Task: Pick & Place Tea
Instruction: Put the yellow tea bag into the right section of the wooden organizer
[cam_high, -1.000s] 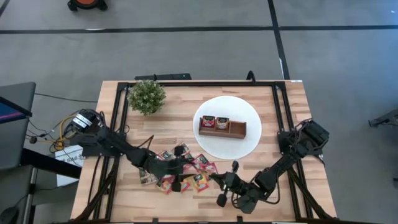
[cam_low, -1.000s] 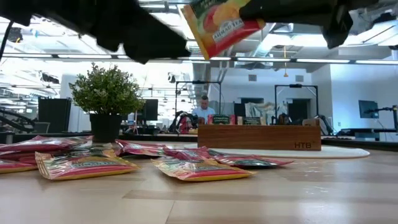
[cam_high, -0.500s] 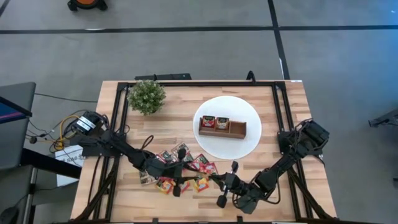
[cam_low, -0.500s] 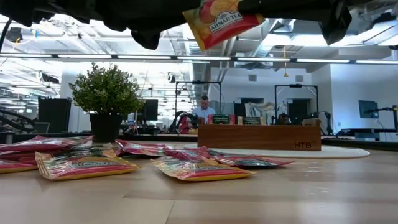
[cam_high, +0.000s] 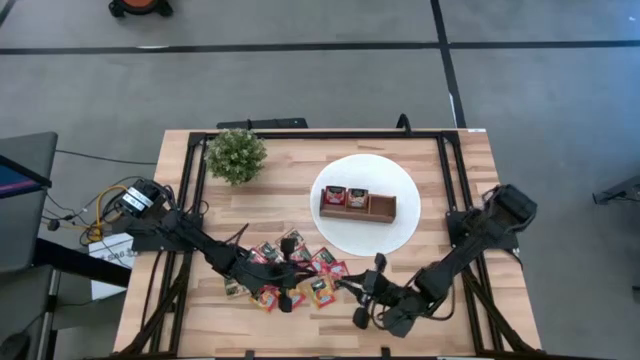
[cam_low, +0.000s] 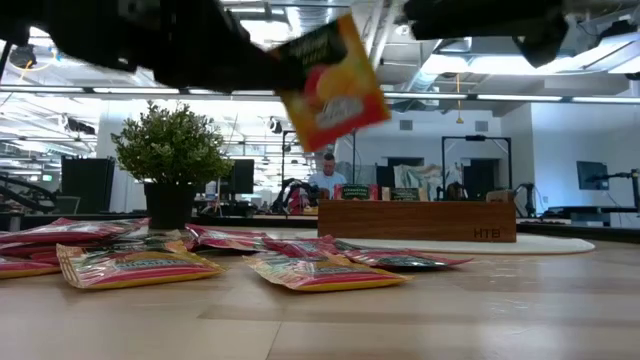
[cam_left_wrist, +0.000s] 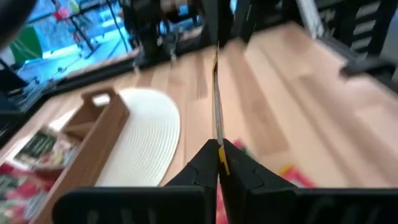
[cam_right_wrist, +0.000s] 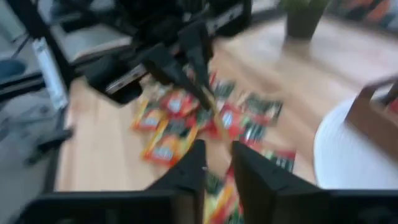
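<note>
Your left gripper (cam_left_wrist: 217, 155) pinched one orange-red sachet (cam_low: 330, 85) edge-on, lifted above pile of tea sachets (cam_high: 290, 275) at table's (cam_high: 450, 180) front. Your right gripper (cam_high: 362, 300) sat raised just right of pile, fingers parted, nothing between them. Two sachets stood in wooden tray (cam_high: 358, 206) on white plate (cam_high: 400, 235). Plant (cam_high: 236, 155) at back left corner.

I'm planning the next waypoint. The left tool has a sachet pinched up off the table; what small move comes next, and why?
Probably hold it there for the right gripper to take: the left tool grips the sachet in the air, and the right gripper is opening close by.
</note>
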